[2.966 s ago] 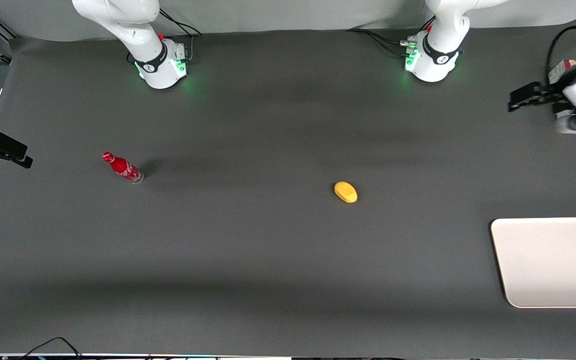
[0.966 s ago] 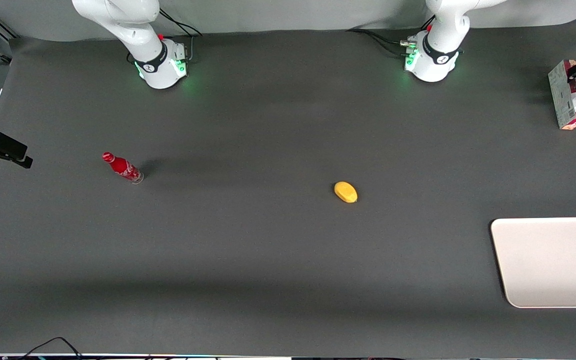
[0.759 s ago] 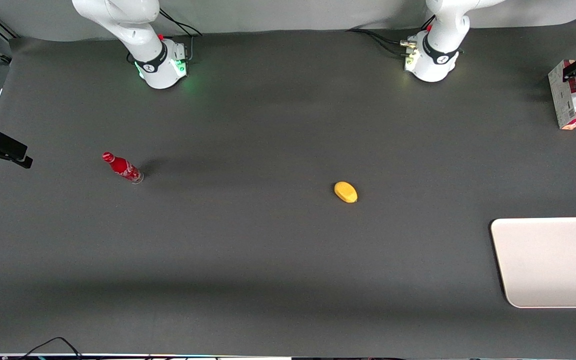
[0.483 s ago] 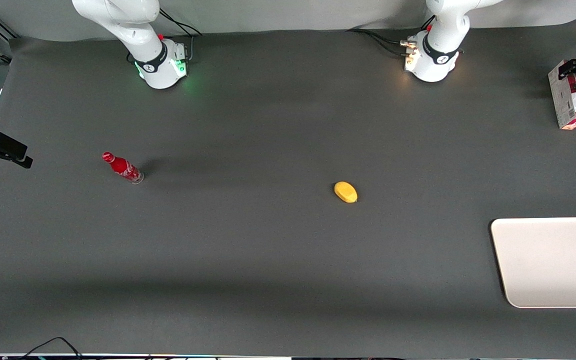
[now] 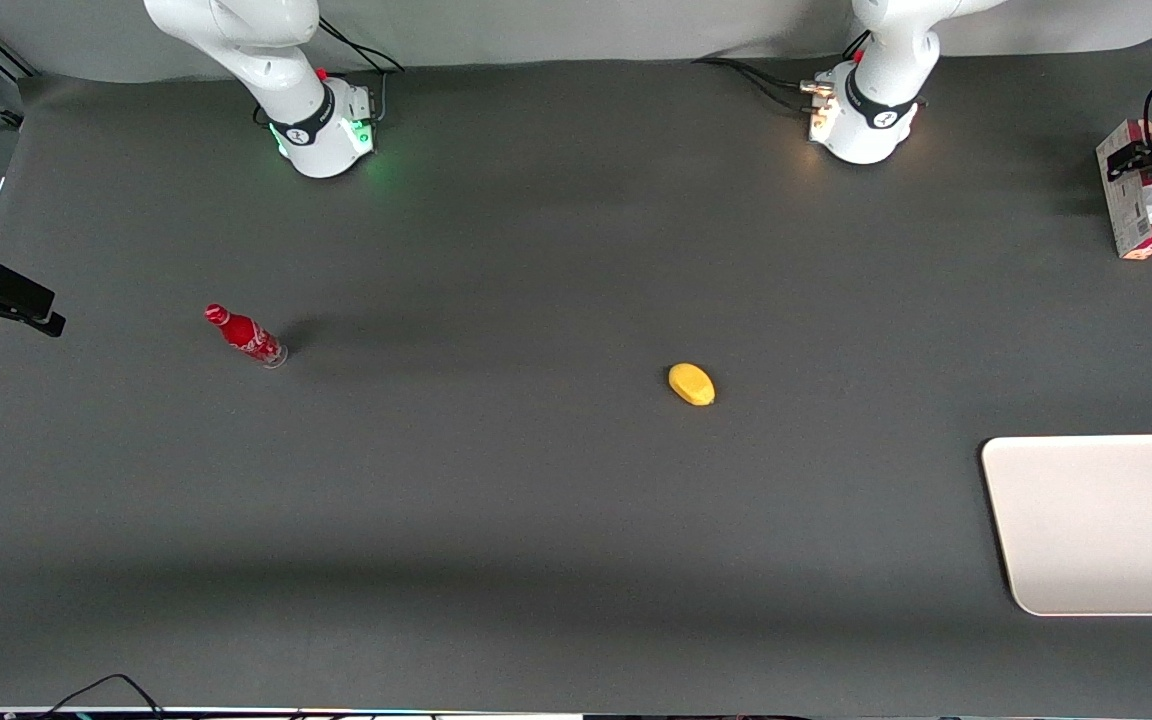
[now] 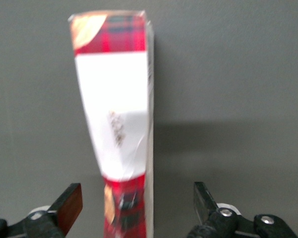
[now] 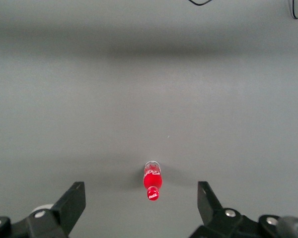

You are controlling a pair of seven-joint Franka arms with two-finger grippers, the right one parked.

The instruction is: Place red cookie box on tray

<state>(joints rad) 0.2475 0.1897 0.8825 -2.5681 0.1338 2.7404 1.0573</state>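
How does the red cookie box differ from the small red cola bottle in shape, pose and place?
The slim red cardboard cookie box is a long flat-sided carton; the small red cola bottle is round with a narrow neck and shorter. The box stands on edge at the working arm's end of the table, with the open tool straddling it; the bottle stands free toward the parked arm's end. Both are red, and neither is on the off-white rectangular tray.
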